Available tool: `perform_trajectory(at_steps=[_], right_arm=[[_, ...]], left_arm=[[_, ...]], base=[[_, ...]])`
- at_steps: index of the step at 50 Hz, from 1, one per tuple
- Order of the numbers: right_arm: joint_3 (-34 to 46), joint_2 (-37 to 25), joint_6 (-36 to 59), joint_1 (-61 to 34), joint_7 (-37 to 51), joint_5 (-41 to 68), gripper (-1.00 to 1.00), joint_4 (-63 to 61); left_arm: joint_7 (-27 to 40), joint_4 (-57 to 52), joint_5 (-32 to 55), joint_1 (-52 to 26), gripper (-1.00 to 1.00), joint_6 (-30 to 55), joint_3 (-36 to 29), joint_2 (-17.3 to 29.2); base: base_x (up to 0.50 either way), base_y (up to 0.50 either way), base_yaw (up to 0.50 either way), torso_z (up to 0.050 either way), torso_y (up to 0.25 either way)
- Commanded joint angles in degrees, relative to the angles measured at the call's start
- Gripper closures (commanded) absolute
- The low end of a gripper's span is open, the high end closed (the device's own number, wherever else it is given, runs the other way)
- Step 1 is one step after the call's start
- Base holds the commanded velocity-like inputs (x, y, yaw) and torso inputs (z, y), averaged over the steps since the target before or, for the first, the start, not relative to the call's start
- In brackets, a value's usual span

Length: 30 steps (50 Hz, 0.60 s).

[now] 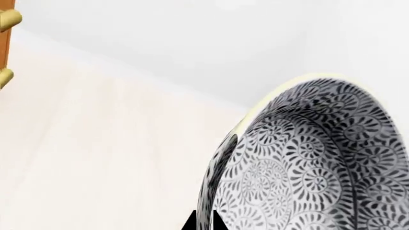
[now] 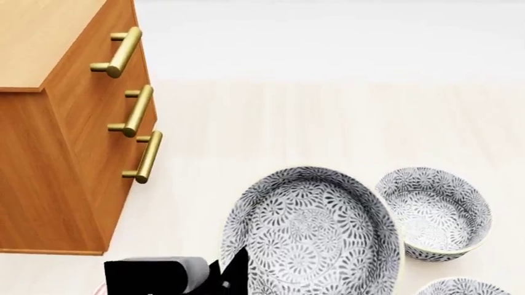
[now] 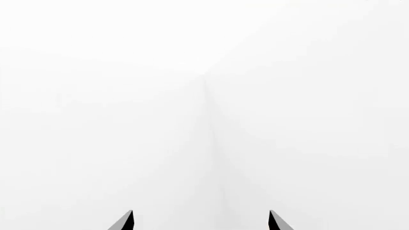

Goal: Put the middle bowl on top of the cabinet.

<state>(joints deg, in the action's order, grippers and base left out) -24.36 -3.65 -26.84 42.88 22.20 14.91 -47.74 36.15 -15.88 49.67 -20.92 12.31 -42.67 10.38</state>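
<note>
- The left gripper (image 2: 233, 270) has the middle bowl (image 2: 310, 232) pinched by its rim, with a dark fingertip (image 1: 190, 221) on either side of the wall. So it's clamped on the bowl, no question.
- The bowl looks big in the head view and covers the floor behind it, so I'd say it's lifted up toward the camera rather than sitting down with the others.
- It's tilted with its inside facing up and out, which makes sense for an edge grip, since the weight hangs off one side.
- Another patterned bowl (image 2: 434, 212) sits just to its right on the pale floor, and a third one (image 2: 468, 287) peeks in at the bottom corner.
- The cabinet (image 2: 58, 123) stands off to the left, with the brass handles (image 2: 131, 110) facing the bowls. Its tan top is bare where I can see it, and the bowl isn't over it yet.
- The right gripper (image 3: 201, 221) is just pointing at blank white, fingers spread wide and holding nothing.
- My guess is a swing left and up is next, and that rim grip could slip.
</note>
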Motion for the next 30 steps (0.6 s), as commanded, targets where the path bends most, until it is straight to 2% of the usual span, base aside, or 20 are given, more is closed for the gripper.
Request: perform_trajectory(at_steps=[1, 10, 13, 14, 17, 19, 22, 30], right_arm=[[0.7, 0.2, -0.1, -0.3, 0.6, -0.9, -1.00, -0.2], [1.0, -0.4, -0.1, -0.6, 1.1, -1.1, -1.00, 0.1], [1.0, -0.6, -0.2, -0.7, 1.2, -1.0, -1.00, 0.2], [1.0, -0.6, -0.2, -0.7, 1.2, -1.0, -1.00, 0.4], [1.3, -0.7, -0.1, -0.9, 1.4, -1.4, -1.00, 0.4], [1.6, -0.6, -0.1, -0.8, 1.4, -1.7, -1.00, 0.3], [1.9, -0.5, -0.1, -0.7, 1.6, -1.9, -1.00, 0.0], [3.9, -0.3, 2.0, -1.9, 2.5, -4.5, -1.00, -1.0]], left_arm=[[2.3, -8.7, -1.0, -1.5, 1.00, 1.1, -1.0, 1.9], [5.3, -15.6, 1.6, -5.2, 1.00, 4.6, -0.6, 2.9], [9.2, -18.9, 4.3, -8.8, 1.00, 8.2, 0.4, 3.3], [12.2, -19.8, 5.3, -11.1, 1.00, 11.2, 0.5, 3.3], [15.4, -21.9, 8.5, -14.0, 1.00, 14.0, 1.1, 3.1], [16.9, -23.4, 13.1, -16.7, 1.00, 15.6, 2.2, 2.7], [23.5, -24.8, 22.9, -22.5, 1.00, 18.6, 5.1, 2.5], [37.1, -24.7, 44.0, -36.3, 1.00, 18.3, 11.2, 1.2]], base=[[0.00, 0.00, 0.00, 0.039, 0.234], [0.00, 0.00, 0.00, 0.039, 0.235], [0.00, 0.00, 0.00, 0.032, 0.250], [0.00, 0.00, 0.00, 0.000, 0.000], [0.00, 0.00, 0.00, 0.000, 0.000], [0.00, 0.00, 0.00, 0.000, 0.000], [0.00, 0.00, 0.00, 0.000, 0.000], [0.00, 0.00, 0.00, 0.000, 0.000]])
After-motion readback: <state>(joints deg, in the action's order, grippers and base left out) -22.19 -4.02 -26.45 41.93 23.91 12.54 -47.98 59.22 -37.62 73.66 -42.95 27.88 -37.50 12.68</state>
